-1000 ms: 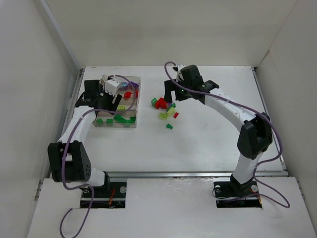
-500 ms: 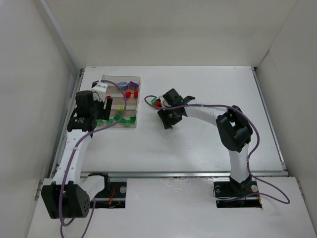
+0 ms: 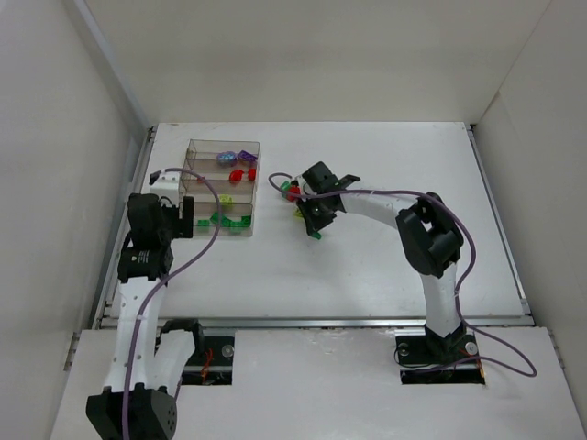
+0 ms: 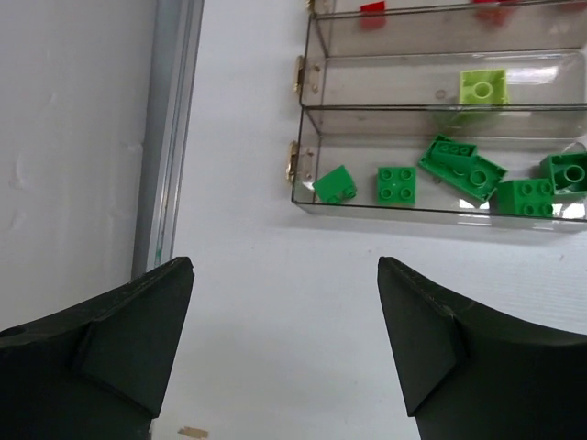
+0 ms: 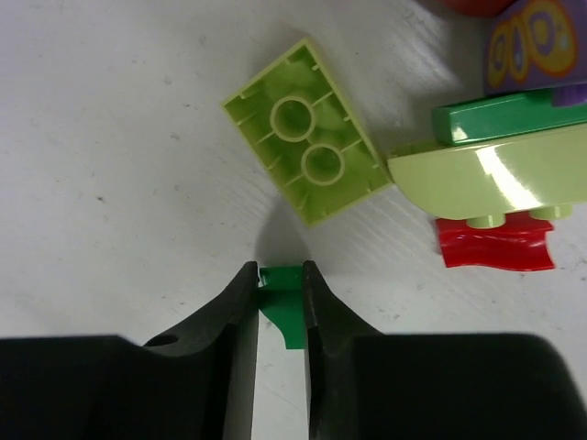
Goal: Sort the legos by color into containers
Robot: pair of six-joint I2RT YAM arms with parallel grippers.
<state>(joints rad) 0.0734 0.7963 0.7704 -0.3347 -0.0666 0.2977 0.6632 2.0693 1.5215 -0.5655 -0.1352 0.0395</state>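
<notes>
The green brick (image 5: 286,316) is pinched in the right gripper (image 5: 280,275), whose fingers are closed to the brick's width. I cannot tell whether it has left the tabletop (image 3: 385,266).

From 12 to 2 o'clock of it in the wrist view lie the loose bricks. There is an upturned lime brick (image 5: 307,170), then a lime slope (image 5: 495,174) touching a green plate (image 5: 509,115), a red piece (image 5: 495,243) and a purple piece (image 5: 537,46).

In the top view the tray (image 3: 193,145) sits at 9 o'clock from this pile. From far to near, its compartments hold purple, red, lime and green bricks, with five green ones in the nearest. The sorting looks a little past halfway, with about eight bricks left.

Bare tabletop separates the pile from the tray. The green compartment runs along the tray's 6 o'clock edge, so reaching it need not cross a divider.

The left gripper (image 4: 284,339) is spread wide and holds nothing. It sits at the tray's 7 o'clock, apart from it, so that compartment's 3 o'clock end looks freer. The side walls (image 3: 83,137) stand well apart.
</notes>
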